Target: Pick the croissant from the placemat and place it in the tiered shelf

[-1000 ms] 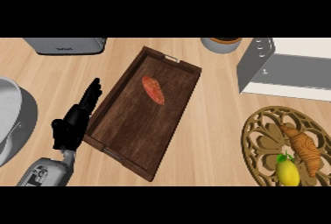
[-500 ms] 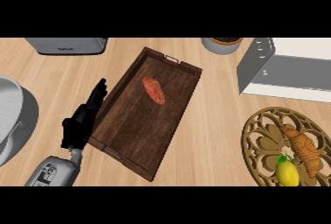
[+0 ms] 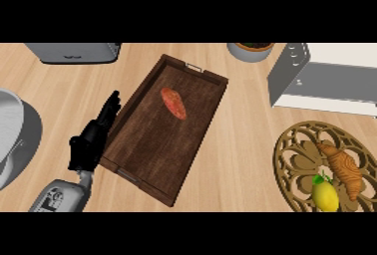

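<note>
The croissant [image 3: 344, 169] lies on a round gold openwork placemat [image 3: 294, 164] at the lower right, with a yellow lemon [image 3: 325, 195] just below it. The grey tiered shelf [image 3: 327, 79] stands at the upper right. My left hand [image 3: 92, 137] is open, fingers straight, lying along the left rim of a dark wooden tray [image 3: 147, 144], far from the croissant. The right hand does not show.
A reddish sweet potato [image 3: 174, 102] lies in the tray. A grey toaster [image 3: 74, 52] sits at the top left, a potted plant [image 3: 250, 50] at the top centre, and a grey round pan [image 3: 11, 134] at the left edge.
My left hand has shifted right, from the bare counter to the tray's left rim. Nothing else moved.
</note>
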### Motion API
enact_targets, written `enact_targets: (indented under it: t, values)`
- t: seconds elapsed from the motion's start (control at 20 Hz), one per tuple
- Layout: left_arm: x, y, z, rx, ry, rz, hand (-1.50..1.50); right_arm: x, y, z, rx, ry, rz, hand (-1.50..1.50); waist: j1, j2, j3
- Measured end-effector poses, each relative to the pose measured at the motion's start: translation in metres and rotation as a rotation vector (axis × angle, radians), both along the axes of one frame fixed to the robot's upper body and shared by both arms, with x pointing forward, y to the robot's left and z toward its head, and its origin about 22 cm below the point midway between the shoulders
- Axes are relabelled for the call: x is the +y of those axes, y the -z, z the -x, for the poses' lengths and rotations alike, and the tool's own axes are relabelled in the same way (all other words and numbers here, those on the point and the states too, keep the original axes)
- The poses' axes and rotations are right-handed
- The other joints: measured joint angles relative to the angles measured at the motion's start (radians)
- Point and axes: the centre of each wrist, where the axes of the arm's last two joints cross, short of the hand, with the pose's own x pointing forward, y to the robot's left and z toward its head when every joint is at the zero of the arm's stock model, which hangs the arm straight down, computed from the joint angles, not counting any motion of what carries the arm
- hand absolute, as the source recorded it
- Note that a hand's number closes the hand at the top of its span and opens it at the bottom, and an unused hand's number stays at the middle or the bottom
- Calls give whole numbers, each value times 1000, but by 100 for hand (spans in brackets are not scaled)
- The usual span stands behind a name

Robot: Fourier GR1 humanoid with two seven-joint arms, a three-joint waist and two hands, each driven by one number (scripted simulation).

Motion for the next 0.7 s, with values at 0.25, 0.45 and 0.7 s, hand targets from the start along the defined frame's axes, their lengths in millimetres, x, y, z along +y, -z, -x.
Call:
enact_targets:
  t: [0.25, 0.45, 0.7]
  values:
    - [-2, 2, -3, -4, -2, -3, 0, 32, -6, 8, 52, 10, 101, -150, 1, 1, 1]
    - [1, 2, -9, -2, 6, 1, 0, 54, -3, 15, 59, 23, 120, -150, 5, 3, 2]
    - [1, -1, -7, 0, 12, 1, 0, 72, 0, 30, 41, 29, 136, -150, 6, 3, 2]
